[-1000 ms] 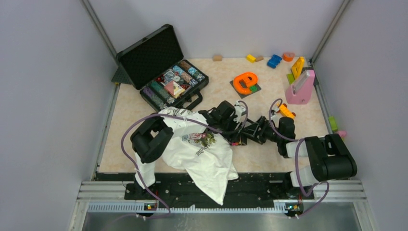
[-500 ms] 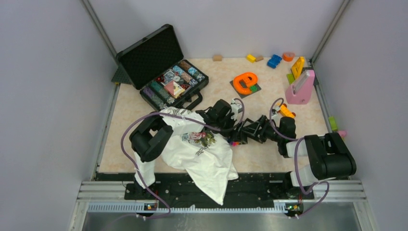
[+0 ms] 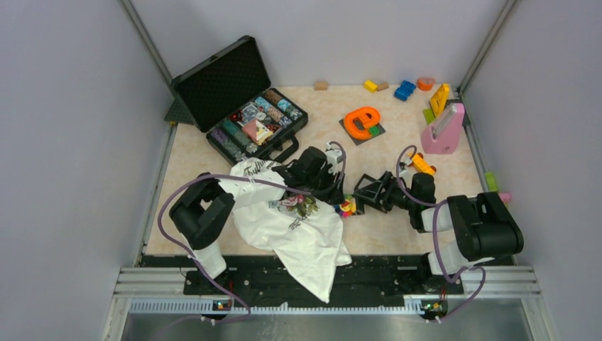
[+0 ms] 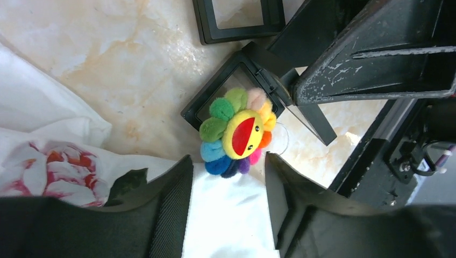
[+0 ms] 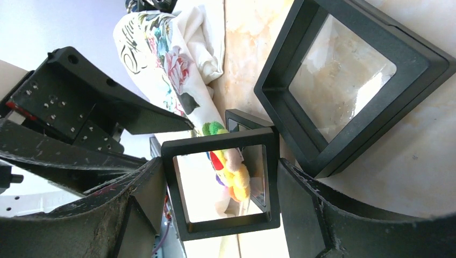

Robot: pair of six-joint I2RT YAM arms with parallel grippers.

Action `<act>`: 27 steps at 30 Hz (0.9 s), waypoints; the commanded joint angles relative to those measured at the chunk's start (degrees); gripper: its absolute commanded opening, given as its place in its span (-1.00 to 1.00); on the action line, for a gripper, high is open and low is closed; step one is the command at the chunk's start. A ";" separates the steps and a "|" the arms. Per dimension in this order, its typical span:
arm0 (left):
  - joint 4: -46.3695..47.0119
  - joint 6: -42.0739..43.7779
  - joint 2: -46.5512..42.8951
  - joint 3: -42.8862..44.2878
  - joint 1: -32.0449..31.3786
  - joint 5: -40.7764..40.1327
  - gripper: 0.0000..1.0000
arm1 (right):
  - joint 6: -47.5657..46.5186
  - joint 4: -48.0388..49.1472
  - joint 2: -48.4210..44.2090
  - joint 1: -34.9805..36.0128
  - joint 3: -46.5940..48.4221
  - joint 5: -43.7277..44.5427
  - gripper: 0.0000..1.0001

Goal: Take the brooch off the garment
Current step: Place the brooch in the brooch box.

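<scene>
Compared with a second ago, we see the left arm swung back toward the left, and its left gripper (image 3: 332, 192) has drawn away from the right one. This uncovers the brooch (image 3: 346, 206), which the two grippers partly hid before. It now shows plainly at the right edge of the garment (image 3: 298, 234), between the two grippers. The right arm has barely shifted.

In the left wrist view, the left gripper's fingers (image 4: 172, 204) stand spread wide with only white cloth beneath the gap. They grip nothing, and the brooch lies just past their tips. Its lower petals touch the cloth and its upper half lies over a black frame (image 5: 231, 224). We cannot tell whether it is still pinned.

The right gripper (image 5: 219, 172) pinches that black frame by its two sides, fingers (image 5: 306, 209) pressed against it. A second frame (image 5: 376, 107) lies flat on the table (image 3: 397, 142) just beside it.
</scene>
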 commanded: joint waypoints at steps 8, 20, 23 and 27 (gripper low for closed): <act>3.07 -3.02 0.47 -1.63 0.09 2.17 -0.22 | -1.84 0.54 -1.77 -0.25 1.57 -0.09 -0.06; 1.09 -2.95 3.76 0.60 0.11 0.92 -0.22 | -1.86 0.47 -1.82 -0.25 1.51 -0.18 -0.07; 2.65 -3.64 4.50 1.01 0.11 3.04 -0.33 | -2.07 0.10 -1.87 -0.24 1.64 -0.13 -0.07; 5.24 -4.00 6.12 2.69 -0.02 7.08 -0.56 | -2.23 -0.20 -2.08 -0.26 1.41 0.00 -0.07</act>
